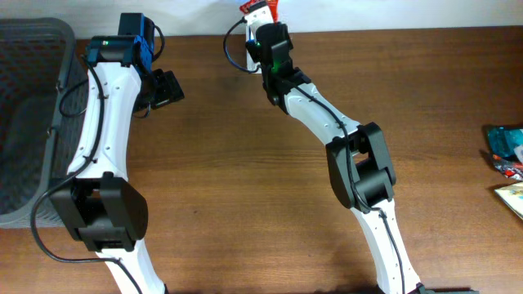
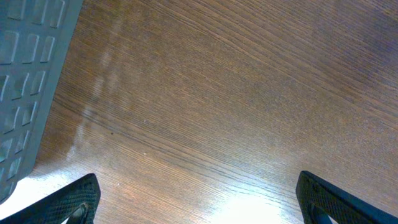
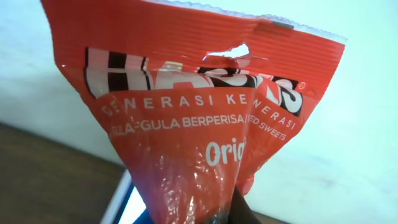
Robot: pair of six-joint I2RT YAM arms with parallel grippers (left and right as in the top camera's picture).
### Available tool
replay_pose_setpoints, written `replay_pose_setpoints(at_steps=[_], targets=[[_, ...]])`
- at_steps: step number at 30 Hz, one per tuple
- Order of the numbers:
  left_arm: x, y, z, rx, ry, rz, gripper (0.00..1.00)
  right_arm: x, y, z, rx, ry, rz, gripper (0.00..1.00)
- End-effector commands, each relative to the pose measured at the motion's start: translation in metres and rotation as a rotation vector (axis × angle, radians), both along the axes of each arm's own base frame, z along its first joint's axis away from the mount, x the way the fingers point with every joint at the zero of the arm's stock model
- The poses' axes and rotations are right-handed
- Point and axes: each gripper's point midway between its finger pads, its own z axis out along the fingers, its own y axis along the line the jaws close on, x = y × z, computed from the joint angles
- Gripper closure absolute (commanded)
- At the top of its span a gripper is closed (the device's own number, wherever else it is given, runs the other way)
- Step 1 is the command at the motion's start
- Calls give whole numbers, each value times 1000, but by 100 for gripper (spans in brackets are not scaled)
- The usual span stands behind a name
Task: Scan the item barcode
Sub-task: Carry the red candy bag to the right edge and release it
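The item is a red sweets bag (image 3: 186,124) with white lettering, crumpled and narrowing toward the bottom of the right wrist view. My right gripper (image 3: 211,214) is shut on that narrow end, with one dark finger showing beside it. Overhead, the bag (image 1: 260,10) pokes out past the right gripper (image 1: 263,23) at the table's far edge. No barcode shows on the side facing the camera. My left gripper (image 1: 163,88) stands open with nothing in it over bare wood near the basket, its fingertips (image 2: 74,202) far apart.
A grey plastic basket (image 1: 24,106) fills the left side, and its wall (image 2: 25,74) shows in the left wrist view. More packets (image 1: 507,151) lie at the right edge. A white-edged blue flat thing (image 3: 127,202) shows under the bag.
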Motion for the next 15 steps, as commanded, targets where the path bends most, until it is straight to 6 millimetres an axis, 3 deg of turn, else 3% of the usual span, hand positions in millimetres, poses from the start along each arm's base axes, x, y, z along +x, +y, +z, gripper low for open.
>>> replay_pose_setpoints(at_steps=[1, 3, 5, 6, 8, 10, 11, 13, 14, 15], targets=[[0, 1, 1, 9, -3, -9, 1, 3, -37, 37, 105, -49, -156, 91], [0, 1, 1, 9, -3, -9, 1, 2, -63, 63, 156, -56, -205, 92], [0, 1, 1, 9, -3, -8, 1, -5, -118, 89, 227, -42, -346, 92], [0, 1, 1, 9, -3, -8, 1, -14, -164, 101, 275, -6, -443, 92], [0, 1, 1, 9, -3, -8, 1, -37, -247, 102, 355, 81, -619, 92], [0, 1, 1, 9, -3, -9, 1, -66, -321, 87, 371, 181, -785, 92], [0, 1, 1, 9, -3, -9, 1, -87, -366, 70, 341, 267, -878, 92], [0, 1, 1, 9, -3, -9, 1, -121, -418, 44, 307, 390, -997, 92], [0, 1, 1, 9, -3, -9, 1, -153, -461, 23, 289, 492, -1098, 96], [0, 1, 1, 9, -3, -9, 1, -175, -488, 9, 284, 557, -1164, 96]])
